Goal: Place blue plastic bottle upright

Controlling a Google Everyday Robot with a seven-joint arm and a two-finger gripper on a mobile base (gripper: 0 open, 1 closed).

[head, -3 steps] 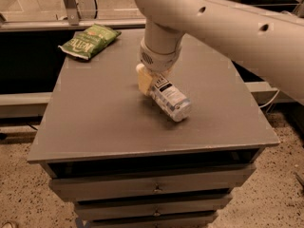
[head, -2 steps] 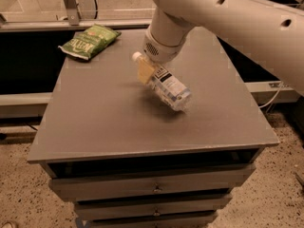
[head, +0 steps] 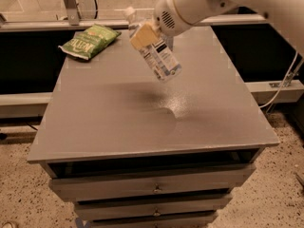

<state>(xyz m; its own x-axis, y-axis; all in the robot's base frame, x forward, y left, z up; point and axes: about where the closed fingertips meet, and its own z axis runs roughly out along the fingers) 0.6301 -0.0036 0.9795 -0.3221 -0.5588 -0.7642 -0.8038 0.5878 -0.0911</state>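
The blue plastic bottle (head: 156,53) is a clear bottle with a white cap and a white-and-blue label. It hangs tilted in the air above the grey table (head: 142,127), cap up toward the back left and base down toward the right. My gripper (head: 145,34) is shut on the bottle's upper half, with a cream-coloured finger (head: 142,36) across its front. The white arm reaches in from the upper right. The bottle's shadow lies on the tabletop below it.
A green chip bag (head: 89,41) lies at the table's back left corner. The table has drawers under its front edge (head: 152,186). A metal rail runs behind the table, and a white cable hangs at the right (head: 285,82).
The gripper has lifted the bottle off the tabletop and carried it up and toward the back. The bottle has tipped from lying nearly flat toward a steeper, cap-up tilt.
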